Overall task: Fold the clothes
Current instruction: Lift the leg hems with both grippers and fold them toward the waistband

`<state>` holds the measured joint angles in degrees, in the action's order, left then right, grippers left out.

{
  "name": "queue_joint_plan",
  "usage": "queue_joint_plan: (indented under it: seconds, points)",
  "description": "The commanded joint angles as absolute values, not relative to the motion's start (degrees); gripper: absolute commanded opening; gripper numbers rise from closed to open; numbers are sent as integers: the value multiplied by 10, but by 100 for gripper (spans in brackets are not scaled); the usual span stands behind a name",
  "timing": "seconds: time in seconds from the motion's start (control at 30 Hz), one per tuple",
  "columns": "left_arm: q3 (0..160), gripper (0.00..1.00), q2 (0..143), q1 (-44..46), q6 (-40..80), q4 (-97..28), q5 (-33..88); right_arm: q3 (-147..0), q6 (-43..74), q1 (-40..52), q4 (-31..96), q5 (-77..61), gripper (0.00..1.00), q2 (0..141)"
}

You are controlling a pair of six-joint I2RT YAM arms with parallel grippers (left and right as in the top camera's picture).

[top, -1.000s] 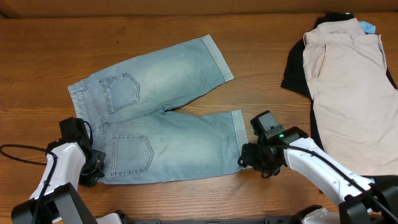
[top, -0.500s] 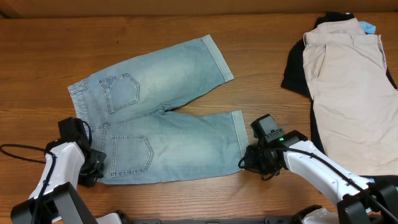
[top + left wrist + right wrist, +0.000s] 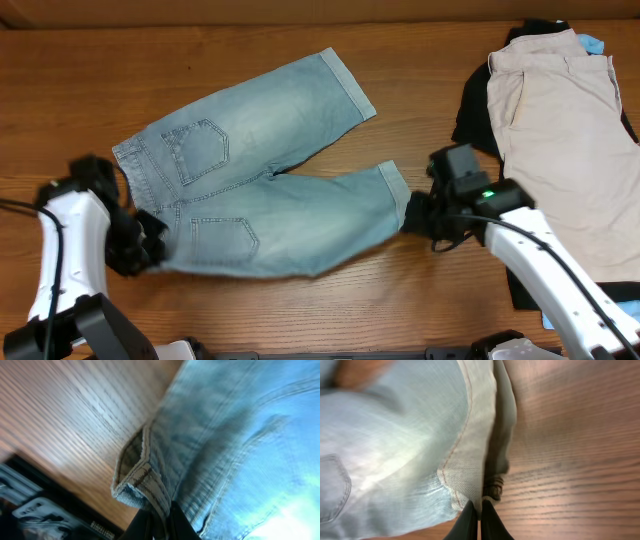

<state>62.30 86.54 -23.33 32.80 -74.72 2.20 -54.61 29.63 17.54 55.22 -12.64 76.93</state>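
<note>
Along the near edge, left claw (image 3: 138,250) pinches shorts (image 3: 270,150) waistband (image 3: 142,467), right claw (image 3: 414,214) the cuff (image 3: 481,435).

Our left hand (image 3: 148,250) and right hand (image 3: 410,213) reach inward from opposite sides, arms bent, each pinched shut on the shorts (image 3: 270,150).

denim shorts (image 3: 260,185): lying mid-tabletop (image 3: 420,80), toward the left edge
other shorts (image 3: 560,160): lying on a 3rd garment (image 3: 470,125), at the right edge
</note>
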Motion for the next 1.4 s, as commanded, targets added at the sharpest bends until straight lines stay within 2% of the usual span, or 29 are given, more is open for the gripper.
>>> queue_joint_plan:
  seconds: [0.0,0.33,0.57,0.7,1.0,1.37]
  points:
    - [716,4,865,-232,271,-794,23,-608,279,163,587,-98,4,741]
    - [924,4,863,-196,237,-961,25,-746,249,142,714,-84,4,685]
    - [951,4,796,-129,230,-968,46,-789,239,141,773,-84,4,616]
    - [945,4,740,-120,234,-968,40,-789,239,141,778,-68,4,602]
    - [900,4,698,-120,299,-962,-41,-788,220,141,638,-30,4,711]
    - [737,4,720,-120,396,-808,-111,-788,200,141,413,-53,4,941]
